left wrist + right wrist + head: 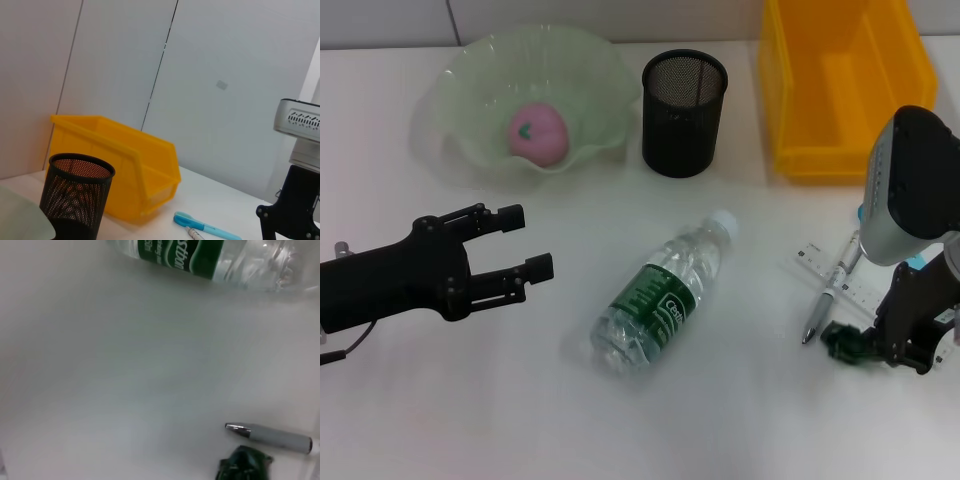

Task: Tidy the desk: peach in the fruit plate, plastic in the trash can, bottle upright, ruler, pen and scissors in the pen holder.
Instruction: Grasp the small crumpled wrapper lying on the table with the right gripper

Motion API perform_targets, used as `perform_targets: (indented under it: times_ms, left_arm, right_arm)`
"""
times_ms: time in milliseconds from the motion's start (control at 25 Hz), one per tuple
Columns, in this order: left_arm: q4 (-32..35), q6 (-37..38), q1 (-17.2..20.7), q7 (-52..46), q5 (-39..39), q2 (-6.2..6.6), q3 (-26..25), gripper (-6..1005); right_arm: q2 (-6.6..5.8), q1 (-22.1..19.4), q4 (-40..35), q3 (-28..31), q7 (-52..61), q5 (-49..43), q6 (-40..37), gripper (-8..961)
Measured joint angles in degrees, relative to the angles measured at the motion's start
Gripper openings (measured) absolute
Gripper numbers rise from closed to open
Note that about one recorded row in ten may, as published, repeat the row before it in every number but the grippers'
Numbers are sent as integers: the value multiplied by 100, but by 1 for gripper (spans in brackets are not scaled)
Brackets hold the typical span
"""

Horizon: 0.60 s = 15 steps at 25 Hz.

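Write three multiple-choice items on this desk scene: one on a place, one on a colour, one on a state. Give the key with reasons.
1. Where is the peach?
A. in the fruit plate
B. in the pen holder
C. beside the pen

2. What colour is the bin?
A. blue
B. yellow
C. black

3. How is the bottle?
A. upright
B. lying on its side
C. held by the left gripper

Key: 1 A, it sits inside the green plate; 2 B, yellow walls show; 3 B, it lies flat on the table, the open left gripper apart from it.
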Motion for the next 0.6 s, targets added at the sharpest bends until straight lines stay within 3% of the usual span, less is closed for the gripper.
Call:
perform_targets:
  times_ms: [600]
  left_arm:
    - [-9,42,18,0,-1,0,8,783]
  right_arm:
    - [-9,-283,-760,175,7,26,-269,51]
